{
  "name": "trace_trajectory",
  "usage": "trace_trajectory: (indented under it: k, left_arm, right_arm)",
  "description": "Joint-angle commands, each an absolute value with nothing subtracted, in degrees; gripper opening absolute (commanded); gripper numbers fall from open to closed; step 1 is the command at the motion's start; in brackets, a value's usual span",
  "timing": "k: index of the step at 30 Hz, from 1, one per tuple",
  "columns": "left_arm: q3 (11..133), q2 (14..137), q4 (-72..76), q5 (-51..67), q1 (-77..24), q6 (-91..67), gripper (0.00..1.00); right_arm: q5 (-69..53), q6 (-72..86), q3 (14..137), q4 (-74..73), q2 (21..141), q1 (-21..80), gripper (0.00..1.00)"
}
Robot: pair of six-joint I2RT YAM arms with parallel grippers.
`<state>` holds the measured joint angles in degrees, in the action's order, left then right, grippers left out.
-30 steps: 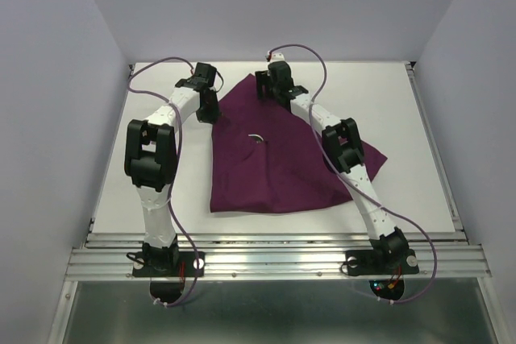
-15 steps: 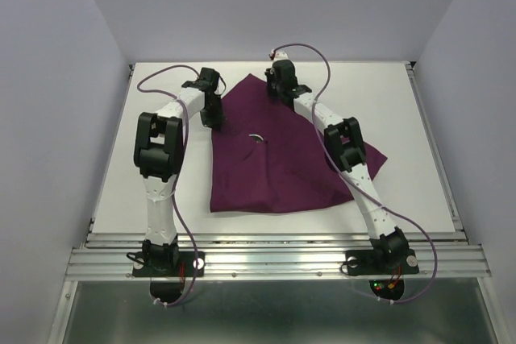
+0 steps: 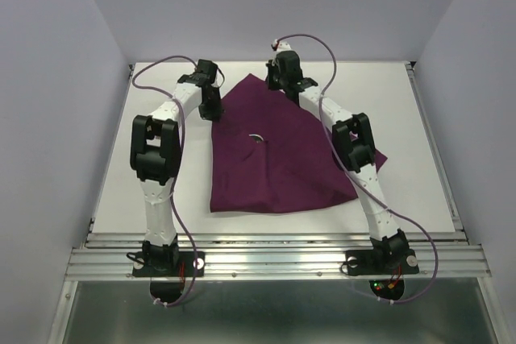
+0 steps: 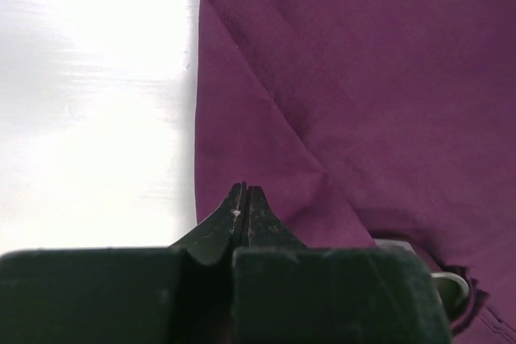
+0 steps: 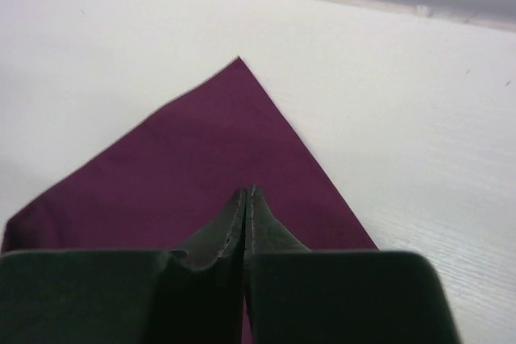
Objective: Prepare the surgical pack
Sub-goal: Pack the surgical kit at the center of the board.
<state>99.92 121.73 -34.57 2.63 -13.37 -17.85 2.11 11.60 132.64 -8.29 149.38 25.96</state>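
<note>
surgical pack [image 3: 270, 163]: big deep-purple matte cloth, spread flat mid-table [image 3: 403, 110], one corner pointing far, diagonal crease by its left edge. Small curved shiny bit [image 3: 256, 137] lies on it. left gripper [image 4: 244, 199] tips pressed together at cloth's left edge. right gripper [image 5: 246, 199] tips pressed together just near of far corner. Can't tell if either pinches fabric.

White table [image 3: 419, 159], small shiny curved object [image 3: 256, 137]
</note>
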Motion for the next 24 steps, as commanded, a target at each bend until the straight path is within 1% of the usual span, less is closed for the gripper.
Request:
trace_trajectory:
  k: [1,4,5,7,8,11,13,15,19,23,24]
  left_arm:
    - [103.7,113.4,-36.0,1.6,-12.7,-17.0,0.00]
    - [103.6,111.4,-36.4,1.5,-12.5,-17.3,0.00]
    - [103.5,110.5,-36.5,1.6,-12.5,-17.3,0.00]
    - [103.4,109.5,-36.6,1.6,-12.4,-17.7,0.00]
    - [103.4,108.6,-36.6,1.7,-12.4,-17.8,0.00]
    - [103.0,106.4,-36.8,1.6,-12.1,-18.5,0.00]
    - [101.7,104.3,-36.6,1.6,-11.9,-18.9,0.00]
    - [100.4,103.1,-36.0,1.8,-11.6,-19.2,0.04]
    - [96.5,100.8,-34.9,2.8,-11.3,-19.8,0.06]
    - [94.4,100.9,-34.1,2.9,-11.0,-19.9,0.06]
    - [94.2,101.2,-34.3,2.9,-11.0,-20.0,0.04]
  right_arm:
    - [2.1,11.5,132.9,-4.1,142.2,26.0,0.01]
    - [4.9,10.1,135.7,-7.3,144.3,26.0,0.11]
    - [6.1,9.8,136.2,-7.9,145.5,26.0,0.20]
    - [7.1,8.7,137.6,-10.0,147.2,26.0,0.32]
    - [7.6,8.4,139.9,-10.9,148.1,26.0,0.42]
    - [9.5,7.6,142.6,-12.8,151.3,26.0,0.59]
    - [9.8,7.1,142.6,-12.9,152.4,26.0,0.63]
    - [10.5,6.6,142.9,-12.9,153.2,26.0,0.69]
    - [11.1,6.0,142.6,-13.4,154.6,26.0,0.71]
    - [10.9,5.9,142.4,-13.8,154.9,26.0,0.71]
    - [10.6,5.9,142.5,-13.9,155.2,26.0,0.71]
